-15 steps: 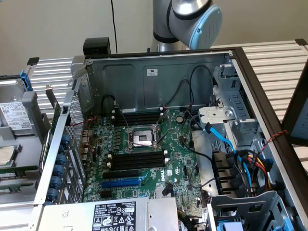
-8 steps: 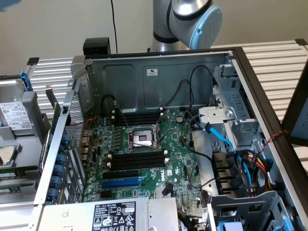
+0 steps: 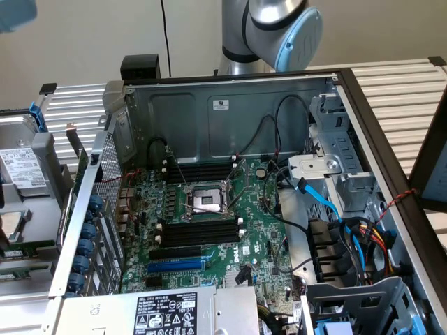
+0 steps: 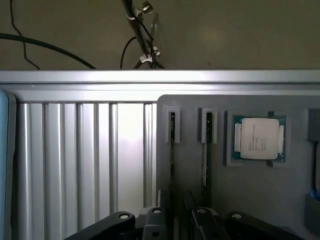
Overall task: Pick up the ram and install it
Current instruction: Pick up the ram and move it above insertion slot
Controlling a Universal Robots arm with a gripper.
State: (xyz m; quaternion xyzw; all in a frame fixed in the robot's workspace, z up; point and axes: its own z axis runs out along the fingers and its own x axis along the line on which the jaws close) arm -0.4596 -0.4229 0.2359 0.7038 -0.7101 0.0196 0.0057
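Fingers (image 4: 156, 223) spread near upright ram (image 4: 204, 167)

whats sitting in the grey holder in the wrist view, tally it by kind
ram sticks: 2
processor chip: 1
total: 3

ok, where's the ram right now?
In the wrist view, the ram stands on edge in a slot of the grey tray. It sits right beside the other ram stick held in the same tray.
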